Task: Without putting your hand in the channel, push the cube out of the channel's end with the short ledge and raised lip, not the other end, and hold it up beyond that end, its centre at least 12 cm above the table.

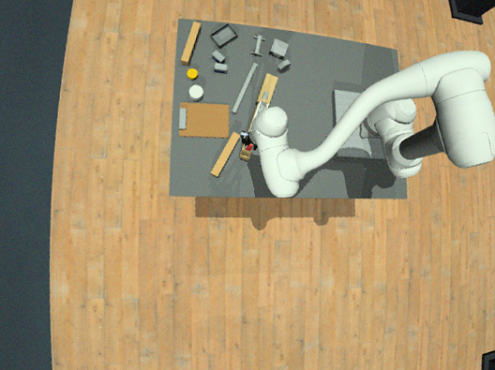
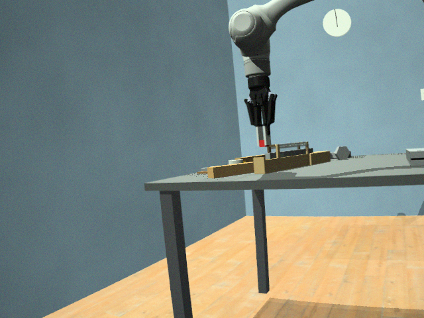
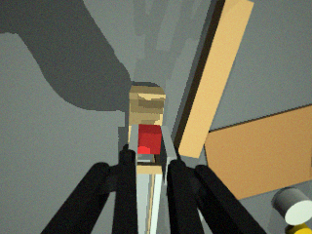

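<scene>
The red cube (image 1: pixel 249 145) (image 2: pixel 261 144) (image 3: pixel 149 138) sits between my fingers. My gripper (image 1: pixel 248 142) (image 2: pixel 264 140) (image 3: pixel 148 136) points straight down and is shut on it. It holds the cube a little above the wooden ledge with the raised lip (image 1: pixel 244 154) (image 2: pixel 264 165) (image 3: pixel 146 104), at the near end of the channel (image 1: pixel 266 88) (image 2: pixel 291 159). The rest of the channel runs away behind the gripper; part of it is hidden by my wrist in the top view.
A wooden plank (image 1: pixel 225 154) (image 3: pixel 216 73) lies just beside the ledge, with a brown board (image 1: pixel 207 119) (image 3: pixel 263 156) past it. A grey rod (image 1: pixel 244 86), white disc (image 1: pixel 196 91) (image 3: pixel 297 207), yellow disc (image 1: pixel 192 73), another plank (image 1: pixel 191 42) and grey blocks stand farther back.
</scene>
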You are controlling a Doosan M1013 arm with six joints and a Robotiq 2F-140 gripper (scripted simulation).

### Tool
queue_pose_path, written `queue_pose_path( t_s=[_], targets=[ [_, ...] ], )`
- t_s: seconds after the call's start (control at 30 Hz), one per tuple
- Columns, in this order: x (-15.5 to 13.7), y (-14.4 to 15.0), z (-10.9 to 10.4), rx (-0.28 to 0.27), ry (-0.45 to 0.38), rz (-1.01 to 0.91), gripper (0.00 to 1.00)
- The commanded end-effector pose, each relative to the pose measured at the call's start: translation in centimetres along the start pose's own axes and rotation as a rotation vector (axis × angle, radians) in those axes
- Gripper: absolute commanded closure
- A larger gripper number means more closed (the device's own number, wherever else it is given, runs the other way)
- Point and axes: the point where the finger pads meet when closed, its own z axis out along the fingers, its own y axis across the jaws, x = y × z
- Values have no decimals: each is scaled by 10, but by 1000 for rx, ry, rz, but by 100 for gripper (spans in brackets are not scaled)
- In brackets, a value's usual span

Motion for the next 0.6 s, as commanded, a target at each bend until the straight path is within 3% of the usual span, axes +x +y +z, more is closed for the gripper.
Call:
queue_pose_path(
  t_s=[0.0,0.13,0.57],
  targets=[
    [0,0,-26,0,0,0,100],
    [0,0,-37,0,0,0,100],
    [0,0,-38,0,0,0,100]
  ],
)
